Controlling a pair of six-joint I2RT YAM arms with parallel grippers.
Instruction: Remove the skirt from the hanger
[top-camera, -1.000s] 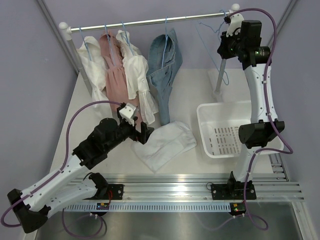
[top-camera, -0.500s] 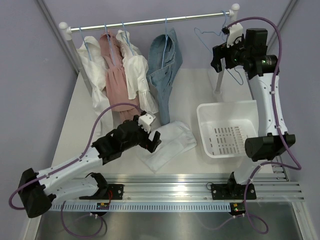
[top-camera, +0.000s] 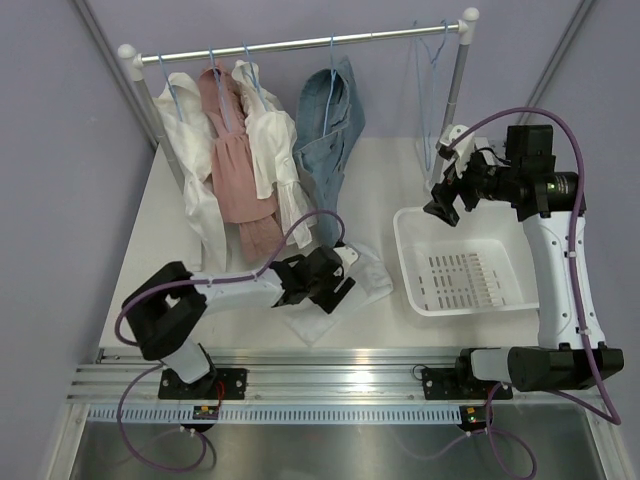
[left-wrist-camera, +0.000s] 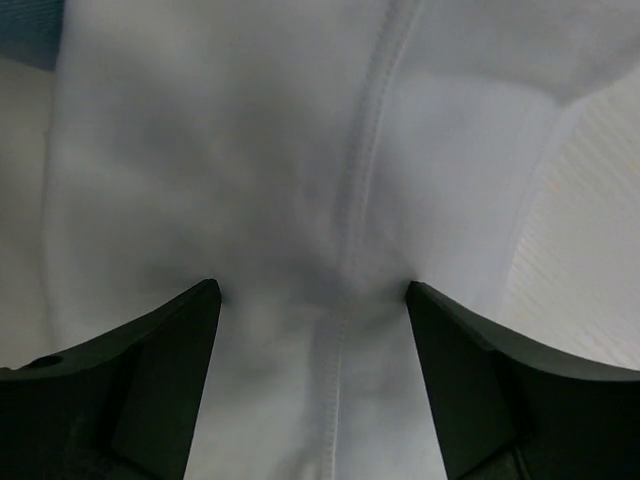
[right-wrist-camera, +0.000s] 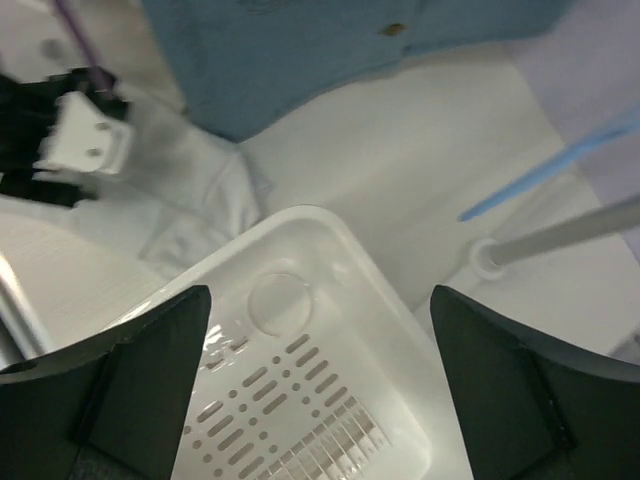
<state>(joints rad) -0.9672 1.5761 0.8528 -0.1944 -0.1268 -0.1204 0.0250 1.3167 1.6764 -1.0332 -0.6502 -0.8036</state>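
Looks finished with the hanger part: shows the white skirt (top-camera: 372, 282) lying rumpled on the counter (top-camera: 380, 190), just beside the basket (top-camera: 410, 262), and the bare blue hanger (top-camera: 432, 95) dangling from the rail (top-camera: 300, 44) at its far right end. Has the left tool (left-wrist-camera: 312, 295) low over the skirt, jaws spread wide astride a seam, with cloth between them but nothing pinched. Has the right tool (top-camera: 440, 205) above the basket's far rim, gaping and empty. Risks from here, as a judgement: closing on a single layer and dragging instead of lifting; pressing too flat and catching no fold at all; trailing a loose hem across the basket rim and shoving or tipping it; brushing the denim garment (top-camera: 328, 140) hanging close behind on the way up. Cannot tell from the wrist view how deep the fingers sit in the cloth.
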